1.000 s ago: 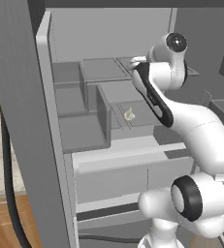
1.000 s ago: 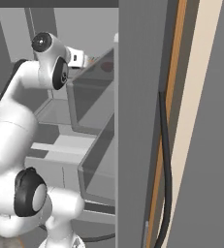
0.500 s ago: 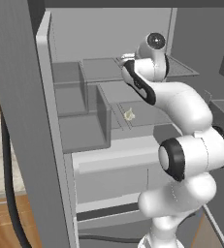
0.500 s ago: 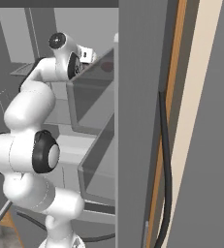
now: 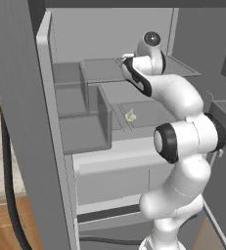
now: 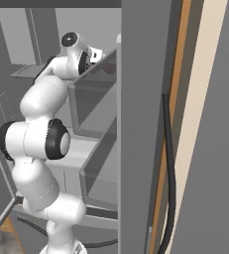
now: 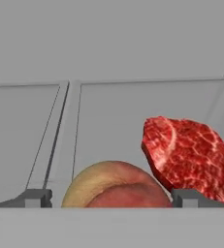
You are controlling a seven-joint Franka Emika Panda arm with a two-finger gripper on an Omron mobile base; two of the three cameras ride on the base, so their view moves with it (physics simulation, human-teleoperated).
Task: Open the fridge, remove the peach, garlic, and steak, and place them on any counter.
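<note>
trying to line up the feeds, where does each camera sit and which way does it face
Left base view: behind-left, facing into the open fridge; arm at right, garlic on a shelf.
Right base view: behind-right, facing past the door edge; arm at left.
Hand view: on the hand, facing the peach and steak; fingertips wide apart.
Both base views share arm and fridge.

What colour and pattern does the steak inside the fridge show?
The steak is bright red with fine whitish marbling, clearest in the hand view.
</note>
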